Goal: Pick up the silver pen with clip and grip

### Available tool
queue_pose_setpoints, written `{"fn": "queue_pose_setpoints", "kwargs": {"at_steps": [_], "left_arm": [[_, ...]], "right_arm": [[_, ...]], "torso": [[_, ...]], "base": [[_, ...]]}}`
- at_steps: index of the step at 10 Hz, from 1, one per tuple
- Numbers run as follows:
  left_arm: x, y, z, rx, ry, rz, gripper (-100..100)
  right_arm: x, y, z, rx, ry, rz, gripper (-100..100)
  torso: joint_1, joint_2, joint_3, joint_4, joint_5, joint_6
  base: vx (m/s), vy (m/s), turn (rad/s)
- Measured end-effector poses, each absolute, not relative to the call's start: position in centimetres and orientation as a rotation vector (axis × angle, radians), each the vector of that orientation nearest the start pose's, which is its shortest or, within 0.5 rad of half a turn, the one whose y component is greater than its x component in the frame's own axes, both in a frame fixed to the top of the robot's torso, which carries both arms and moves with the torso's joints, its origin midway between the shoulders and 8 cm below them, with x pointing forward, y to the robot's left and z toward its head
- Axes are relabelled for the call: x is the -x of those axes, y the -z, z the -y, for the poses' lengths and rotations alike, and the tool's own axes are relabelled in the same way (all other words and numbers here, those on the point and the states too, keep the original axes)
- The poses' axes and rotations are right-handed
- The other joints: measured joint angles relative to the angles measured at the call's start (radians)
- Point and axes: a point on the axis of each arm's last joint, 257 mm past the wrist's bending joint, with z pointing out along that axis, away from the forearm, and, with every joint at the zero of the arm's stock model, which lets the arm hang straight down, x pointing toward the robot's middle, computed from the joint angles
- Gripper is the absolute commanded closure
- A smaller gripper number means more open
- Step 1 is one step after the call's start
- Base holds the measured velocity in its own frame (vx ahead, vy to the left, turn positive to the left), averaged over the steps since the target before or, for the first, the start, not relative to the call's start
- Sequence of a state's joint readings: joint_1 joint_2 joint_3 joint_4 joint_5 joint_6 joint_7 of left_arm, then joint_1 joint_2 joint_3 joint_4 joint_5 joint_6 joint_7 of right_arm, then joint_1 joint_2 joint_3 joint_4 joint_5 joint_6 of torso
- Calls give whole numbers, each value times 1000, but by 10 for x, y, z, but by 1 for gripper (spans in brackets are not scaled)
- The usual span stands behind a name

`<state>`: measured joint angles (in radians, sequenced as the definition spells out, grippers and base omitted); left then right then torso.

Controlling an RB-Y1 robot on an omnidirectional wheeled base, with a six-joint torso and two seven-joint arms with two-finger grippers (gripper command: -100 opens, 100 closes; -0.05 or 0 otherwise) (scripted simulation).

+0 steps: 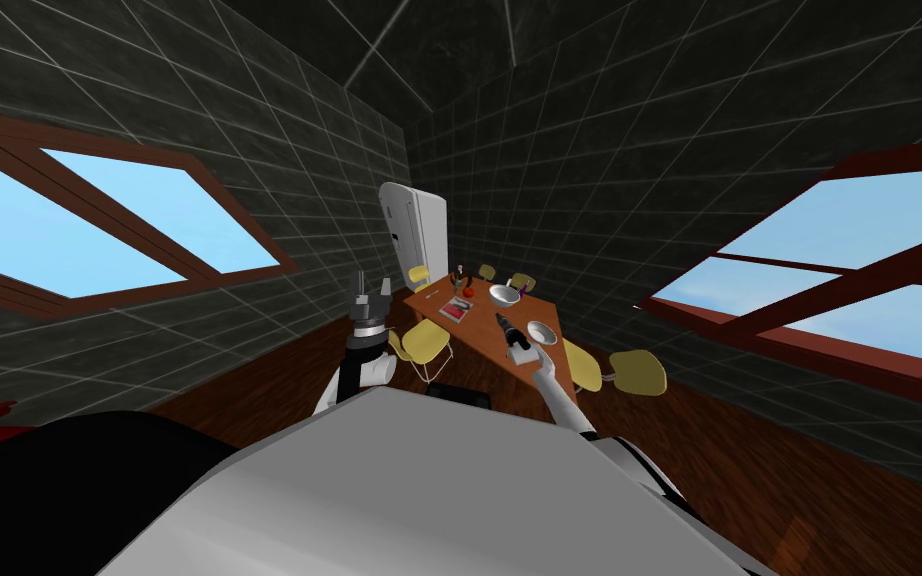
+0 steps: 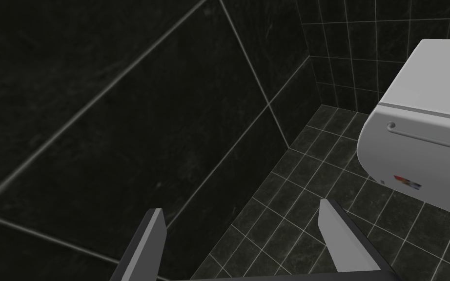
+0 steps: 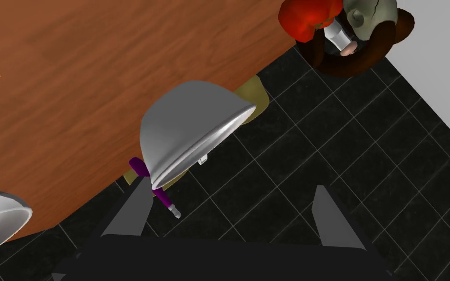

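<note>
The right gripper [image 3: 232, 195] hovers above the brown wooden surface [image 3: 72, 73], its fingers spread and holding nothing. What I take for the pen [image 3: 163, 197], a slim stick with a purple grip and a silver tip, pokes out from behind the rim of a round grey metal bowl [image 3: 185, 122], just beside one finger. A clean approach would clear the bowl without nudging it, turn the fingers across the barrel, then lower. The left gripper [image 2: 242, 210] is raised well apart from the surface, fingers likewise spread.
</note>
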<state>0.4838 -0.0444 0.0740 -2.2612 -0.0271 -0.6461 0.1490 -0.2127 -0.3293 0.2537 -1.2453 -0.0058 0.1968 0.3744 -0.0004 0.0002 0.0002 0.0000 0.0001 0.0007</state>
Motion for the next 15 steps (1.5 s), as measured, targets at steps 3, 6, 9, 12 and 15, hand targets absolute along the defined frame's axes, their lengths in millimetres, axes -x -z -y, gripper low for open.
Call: {"fn": "queue_pose_setpoints", "kwargs": {"at_steps": [3, 6, 9, 12, 15], "left_arm": [[-317, -48, -296, 591, 1386, -461, 0], [-317, -48, -296, 591, 1386, -461, 0], [-317, -48, -296, 591, 1386, -461, 0], [-317, -48, -296, 591, 1386, -461, 0], [-317, -48, -296, 591, 1386, -461, 0]], "right_arm": [[-563, 378, 236, -673, -504, -1982, -100], [-559, 409, 245, -661, -391, -2091, -100], [-549, 436, 259, -657, -287, -2186, -100], [-536, 457, 268, -648, -195, -2266, -100], [-526, 475, 275, -637, -111, -2336, -100]], "torso": [[0, 0, 0, 0, 0, 0], [0, 0, 0, 0, 0, 0], [0, 0, 0, 0, 0, 0], [0, 0, 0, 0, 0, 0], [0, 0, 0, 0, 0, 0]], "base": [[-3, -3, 19], [-3, -3, 20], [-3, -3, 21], [-1, -1, 9], [-2, -2, 17]]}}
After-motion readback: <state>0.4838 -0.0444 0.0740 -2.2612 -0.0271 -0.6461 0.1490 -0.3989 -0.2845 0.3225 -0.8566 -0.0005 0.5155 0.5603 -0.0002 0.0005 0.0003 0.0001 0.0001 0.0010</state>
